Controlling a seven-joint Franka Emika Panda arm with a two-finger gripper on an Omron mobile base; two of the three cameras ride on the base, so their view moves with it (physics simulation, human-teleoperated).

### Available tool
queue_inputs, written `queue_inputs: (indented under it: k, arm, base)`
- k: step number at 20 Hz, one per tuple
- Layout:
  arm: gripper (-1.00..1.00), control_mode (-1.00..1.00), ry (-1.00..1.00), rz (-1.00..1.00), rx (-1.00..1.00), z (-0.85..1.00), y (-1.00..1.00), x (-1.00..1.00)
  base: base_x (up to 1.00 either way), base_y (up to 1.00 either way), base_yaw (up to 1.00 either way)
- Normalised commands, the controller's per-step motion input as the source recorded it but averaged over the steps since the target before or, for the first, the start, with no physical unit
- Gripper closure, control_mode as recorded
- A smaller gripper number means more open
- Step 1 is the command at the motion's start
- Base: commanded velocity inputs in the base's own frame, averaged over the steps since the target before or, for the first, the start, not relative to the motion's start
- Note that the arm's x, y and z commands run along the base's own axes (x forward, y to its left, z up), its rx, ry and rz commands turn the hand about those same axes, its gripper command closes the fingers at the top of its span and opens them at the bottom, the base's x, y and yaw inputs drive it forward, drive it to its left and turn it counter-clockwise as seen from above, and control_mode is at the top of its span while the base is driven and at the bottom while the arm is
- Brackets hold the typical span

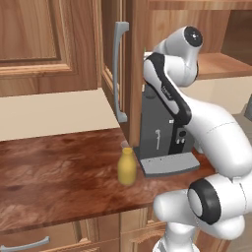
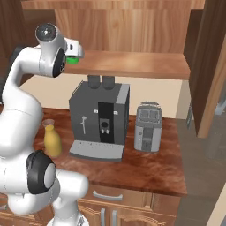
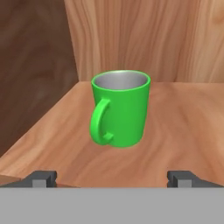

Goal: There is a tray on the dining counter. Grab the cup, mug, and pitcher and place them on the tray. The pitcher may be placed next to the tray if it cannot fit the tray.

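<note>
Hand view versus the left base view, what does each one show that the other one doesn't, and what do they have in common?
The hand view alone gives the green mug standing upright on a light wood shelf, handle at the front left, with the open gripper short of it and its fingertips wide apart.

The left base view alone gives the yellow pitcher upright on the dark wood counter, just left of the grey coffee machine, plus a cabinet door handle.

Shared: wooden cabinetry, and each holds one task item not yet grasped.
</note>
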Motion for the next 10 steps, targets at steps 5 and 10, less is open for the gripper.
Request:
queue_inputs:
  k: [5, 10]
  arm:
    - [-1.00, -1.00, 0.00, 0.00, 0.00, 0.00, 0.03, 0.26]
    - [-1.00, -1.00, 0.00, 0.00, 0.00, 0.00, 0.06, 0.20]
  base:
    - [0.00, 0.00, 0.00]
    - [0.00, 0.00, 0.00]
